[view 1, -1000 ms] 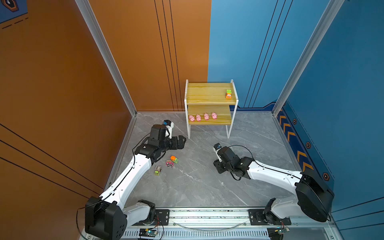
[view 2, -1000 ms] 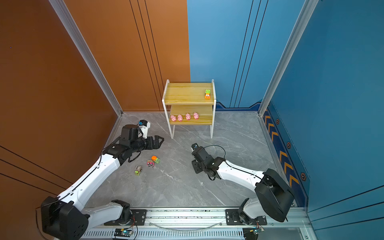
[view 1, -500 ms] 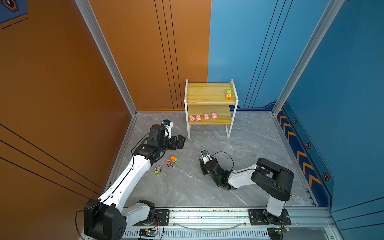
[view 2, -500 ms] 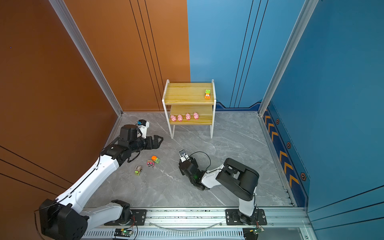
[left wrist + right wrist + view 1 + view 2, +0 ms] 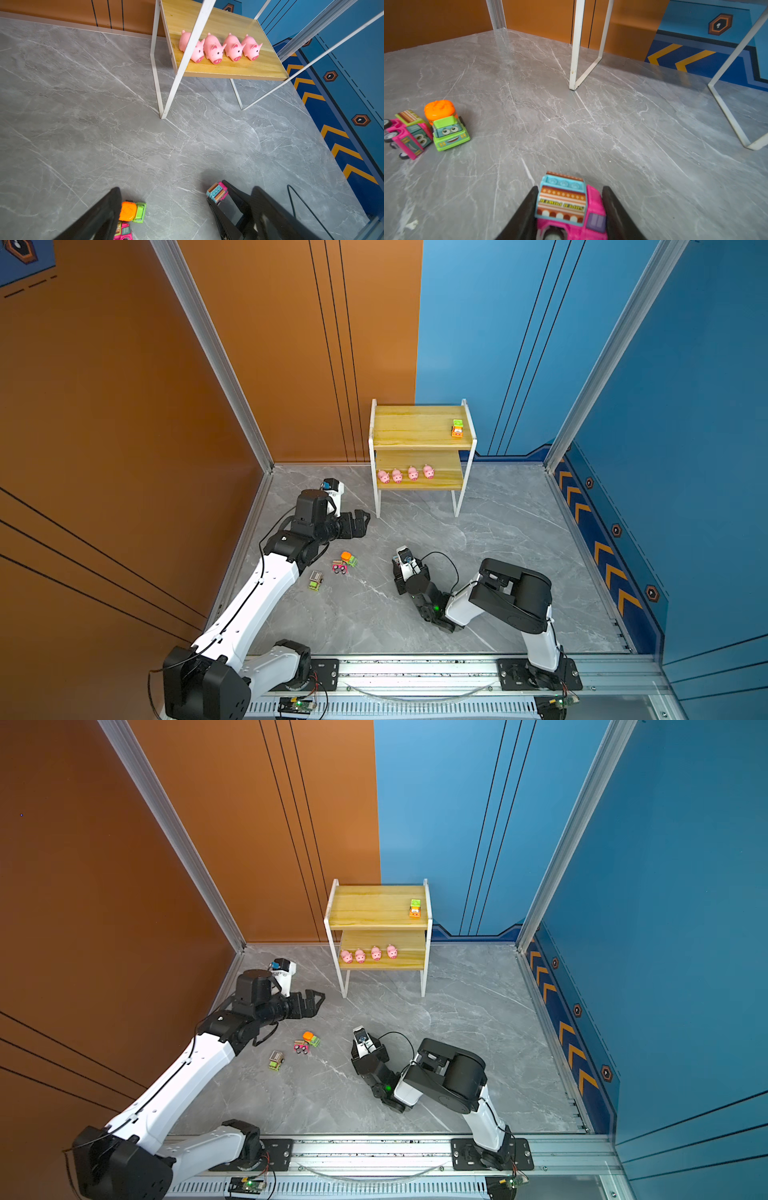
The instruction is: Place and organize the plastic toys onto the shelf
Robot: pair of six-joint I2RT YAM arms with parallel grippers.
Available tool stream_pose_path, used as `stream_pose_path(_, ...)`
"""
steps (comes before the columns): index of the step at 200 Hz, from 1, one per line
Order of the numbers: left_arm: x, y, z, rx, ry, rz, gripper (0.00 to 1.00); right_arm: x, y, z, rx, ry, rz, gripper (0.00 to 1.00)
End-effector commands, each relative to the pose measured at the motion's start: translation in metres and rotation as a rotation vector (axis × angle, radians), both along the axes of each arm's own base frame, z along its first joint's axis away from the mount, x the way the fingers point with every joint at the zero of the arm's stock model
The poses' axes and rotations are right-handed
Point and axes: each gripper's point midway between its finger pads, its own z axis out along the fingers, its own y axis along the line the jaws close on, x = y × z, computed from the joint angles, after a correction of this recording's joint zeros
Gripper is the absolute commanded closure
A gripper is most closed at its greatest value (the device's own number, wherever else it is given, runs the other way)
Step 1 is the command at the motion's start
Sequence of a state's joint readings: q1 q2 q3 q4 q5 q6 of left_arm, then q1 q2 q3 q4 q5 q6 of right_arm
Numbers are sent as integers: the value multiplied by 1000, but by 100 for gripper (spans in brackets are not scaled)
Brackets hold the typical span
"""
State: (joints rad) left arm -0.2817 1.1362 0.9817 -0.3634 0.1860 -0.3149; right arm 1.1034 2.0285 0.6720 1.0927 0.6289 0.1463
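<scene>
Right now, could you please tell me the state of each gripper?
Left gripper: open, empty.
Right gripper: shut on a pink truck.

Left arm [image 5: 266, 589] reaches forward and is held high, with the wrist tilted down. Left gripper [image 5: 365, 523] points right, jaws spread wide. Right arm [image 5: 513, 597] is folded, elbow raised, forearm sloping down and forward. Right gripper [image 5: 570, 194] sits low, jaws clamped on both sides of a pink truck [image 5: 562, 204].
</scene>
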Motion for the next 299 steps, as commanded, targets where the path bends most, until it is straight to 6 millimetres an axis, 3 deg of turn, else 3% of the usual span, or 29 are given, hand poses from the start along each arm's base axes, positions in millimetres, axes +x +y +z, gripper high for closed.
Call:
stream_pose_path(1, -2, 2, 7, -5, -17, 12, 3, -10, -4, -9, -1, 12, -24, 52)
stream_pose_path(28, -2, 1, 7, -6, -17, 8, 3, -24, -5, -13, -9, 51, 3, 51)
stream_pose_path(67, -4, 2, 11, -8, -28, 9, 3, -45, -2, -7, -24, 64, 50, 39)
stream_pose_path(102, -5, 2, 13, -4, -39, 9, 3, -60, -6, 16, 6, 59, 97, 28)
stream_pose_path(147, -5, 0, 12, -4, -36, 5, 3, -66, -1, 53, 72, 191, 284, 30)
stream_pose_path(172, -5, 0, 11, -3, -31, 4, 3, -65, -4, 60, -17, 282, 388, 30)
stream_pose_path(209, -5, -3, 8, -4, -22, -9, 3, -69, -19, 48, -197, 409, 548, 32)
stream_pose_path(259, -3, 0, 4, 11, -18, 1, 2, -52, -24, 42, -349, 261, 654, 31)
stream_pose_path(299, -1, 2, 4, 19, -24, 8, 2, -49, -27, 20, -534, 256, 718, 30)
